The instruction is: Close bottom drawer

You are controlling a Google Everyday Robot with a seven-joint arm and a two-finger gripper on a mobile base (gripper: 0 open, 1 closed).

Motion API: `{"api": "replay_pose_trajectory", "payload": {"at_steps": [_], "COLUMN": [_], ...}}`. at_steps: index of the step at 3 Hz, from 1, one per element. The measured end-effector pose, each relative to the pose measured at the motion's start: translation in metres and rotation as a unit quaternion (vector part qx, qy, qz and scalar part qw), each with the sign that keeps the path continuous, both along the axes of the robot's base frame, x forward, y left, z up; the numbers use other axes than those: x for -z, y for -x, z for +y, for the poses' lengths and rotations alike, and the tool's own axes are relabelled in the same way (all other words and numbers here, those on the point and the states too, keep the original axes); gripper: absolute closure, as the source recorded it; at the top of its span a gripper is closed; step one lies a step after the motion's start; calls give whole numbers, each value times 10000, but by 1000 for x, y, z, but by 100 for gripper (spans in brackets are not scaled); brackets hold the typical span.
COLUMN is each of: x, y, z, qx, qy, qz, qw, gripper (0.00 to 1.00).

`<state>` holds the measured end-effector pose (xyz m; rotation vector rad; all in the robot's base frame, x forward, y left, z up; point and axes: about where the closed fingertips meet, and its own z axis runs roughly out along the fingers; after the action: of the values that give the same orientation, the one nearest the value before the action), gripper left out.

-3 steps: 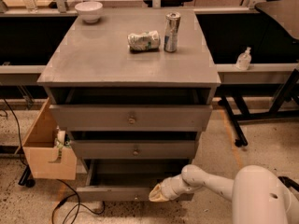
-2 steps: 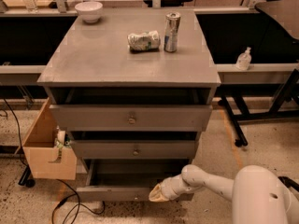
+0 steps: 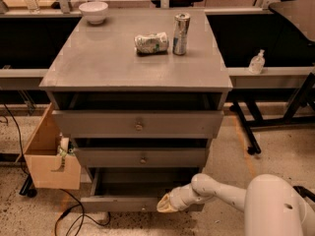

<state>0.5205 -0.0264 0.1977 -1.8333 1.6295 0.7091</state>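
The bottom drawer is the lowest of three grey drawers in a grey cabinet. It stands pulled out, its shallow tray showing, its slim front panel near the floor. Its knob is in view. My gripper sits against the right part of that front panel, reaching in from the lower right on the white arm. The middle drawer and top drawer also stand out a little, each with a small round knob.
On the cabinet top stand a white bowl, a crushed can and an upright can. A cardboard box stands at the cabinet's left. Black cables lie on the floor. A sanitizer bottle stands at right.
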Motion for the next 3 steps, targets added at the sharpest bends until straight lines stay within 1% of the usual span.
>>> {"api": "replay_pose_trajectory", "payload": {"at_steps": [3], "x": [0], "y": [0], "z": [0], "qx": [-1], "qy": [-1], "qz": [2], "qw": [10000], "gripper": [13]}}
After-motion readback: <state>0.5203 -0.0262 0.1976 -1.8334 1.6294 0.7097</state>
